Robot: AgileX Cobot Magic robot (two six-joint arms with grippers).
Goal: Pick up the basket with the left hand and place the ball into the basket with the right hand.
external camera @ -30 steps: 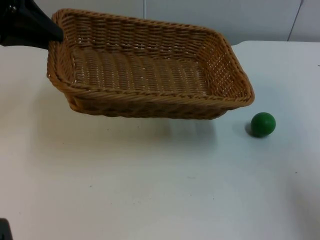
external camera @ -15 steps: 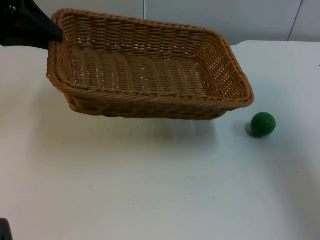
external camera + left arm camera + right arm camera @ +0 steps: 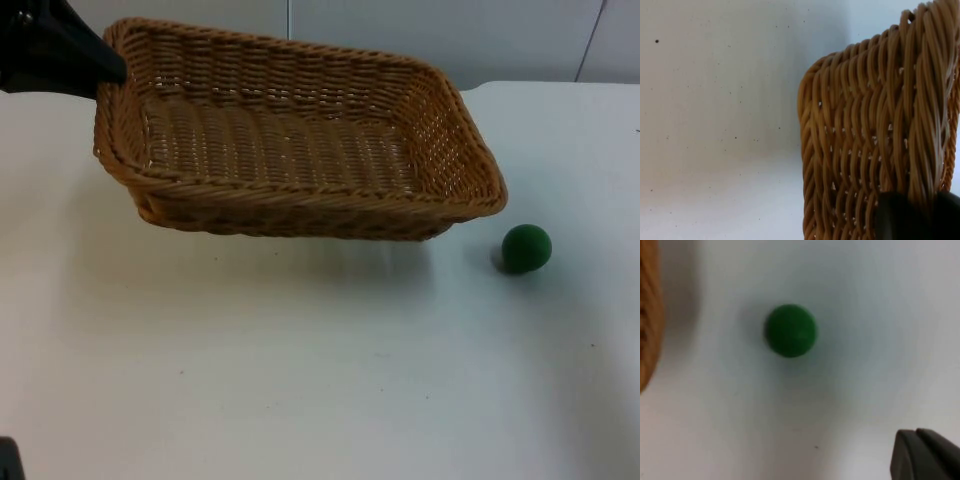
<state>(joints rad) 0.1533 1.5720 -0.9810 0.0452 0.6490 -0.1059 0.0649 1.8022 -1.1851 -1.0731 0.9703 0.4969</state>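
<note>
While the left tool (image 3: 112, 72) grips the basket (image 3: 300, 140) by its corner rim, lifted off the bench (image 3: 300, 380), the ball (image 3: 526, 248) lies beside the basket; the right tool holds nothing.

A white bench (image 3: 300, 380) takes up most of the top view, its surface plain and matte with a few tiny dark specks scattered over it. Soft grey shadows lie on it in places. At its far edge the bench ends against a grey partition wall (image 3: 500, 35), which is made of flat panels with thin vertical seams between them; one seam runs slantwise near the right end. In the left wrist view the bench (image 3: 715, 125) shows the same pale surface dotted with small dark flecks, and in the right wrist view the bench (image 3: 865, 315) looks smooth and bluish white.
</note>
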